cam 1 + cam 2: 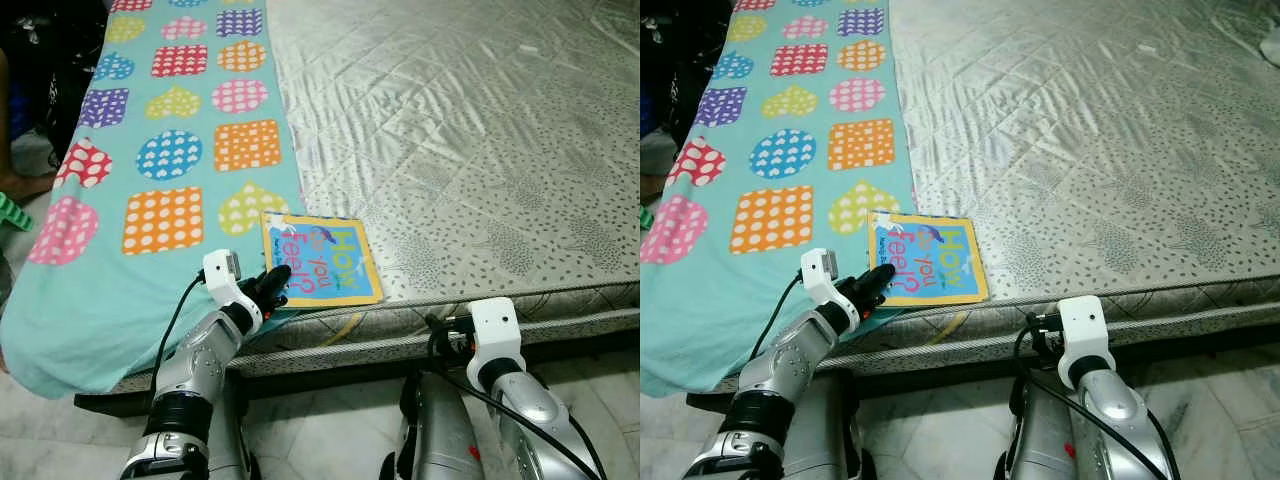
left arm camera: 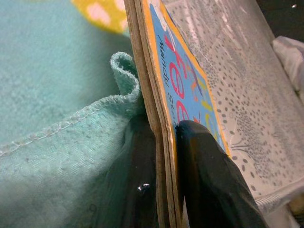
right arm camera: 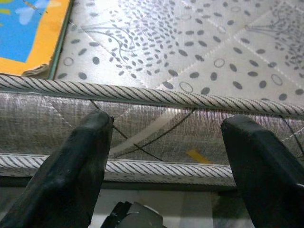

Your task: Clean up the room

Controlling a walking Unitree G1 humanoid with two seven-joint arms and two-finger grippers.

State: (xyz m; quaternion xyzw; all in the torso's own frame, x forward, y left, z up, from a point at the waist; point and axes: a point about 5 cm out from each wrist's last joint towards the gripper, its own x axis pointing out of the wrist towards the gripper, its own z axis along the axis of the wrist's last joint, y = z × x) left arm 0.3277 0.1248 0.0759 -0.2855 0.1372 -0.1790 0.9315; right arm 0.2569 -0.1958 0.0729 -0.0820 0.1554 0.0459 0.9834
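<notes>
A robot stands at the near edge of a bed, looking down at a bare quilted mattress (image 1: 480, 150) with a grey leaf print. A children's board book (image 1: 320, 260), blue with an orange border and the title "How Do You Feel?", lies flat at the near edge of the mattress. Its left side rests on a turquoise blanket (image 1: 130, 280) patterned with dotted hearts, squares and circles, which covers the mattress to the left of the book.

The left end effector (image 1: 275, 287) is at the book's near left corner. The left wrist view shows its two black fingers (image 2: 209, 180) closed on the book's edge, one on the cover and the other beneath, with the blanket's hem bunched right against the lower finger. The right end effector (image 3: 166, 156) waits below and to the right of the book, in front of the mattress's side wall, fingers spread wide and holding nothing.

The grip looks shallow, taking only a corner of a stiff book, so the book might pivot or slip free when lifted. The lower finger may also have pinched the blanket hem, which could drag the blanket along with the book.
</notes>
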